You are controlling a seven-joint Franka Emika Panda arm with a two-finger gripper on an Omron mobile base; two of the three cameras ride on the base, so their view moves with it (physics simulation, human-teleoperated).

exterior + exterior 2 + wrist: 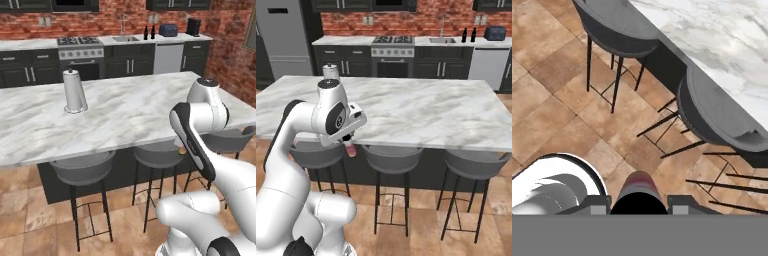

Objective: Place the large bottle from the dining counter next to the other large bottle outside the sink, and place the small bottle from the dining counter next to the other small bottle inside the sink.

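Two bottles [468, 35] are seen standing just beside the sink [442, 40] on the far kitchen counter [346, 40], apart from the long marble dining counter [421, 112] that dominates the foreground. That dining counter is bare along the stretch nearest the robot, with a paper towel holder [74, 91] left upright toward one end. Three dark bar stools [392, 159] are tucked under its near edge, seats level with the overhang.

The arm is folded back over the stools, off the counter's edge, apparently so that its load can be carried clear of the marble before the base drives toward the sink. A small pinkish bottle [350, 149] is clamped in the gripper [638, 201], whose fingers are pressed tight against its sides; in the hand view the bottle's rounded, black end is seen between the finger tips, hanging above the tiled floor [557, 115]. Whether this is the small or the large bottle of the task cannot be settled from its look alone, though it appears small.

What lies inside the sink basin cannot be made out at this distance.
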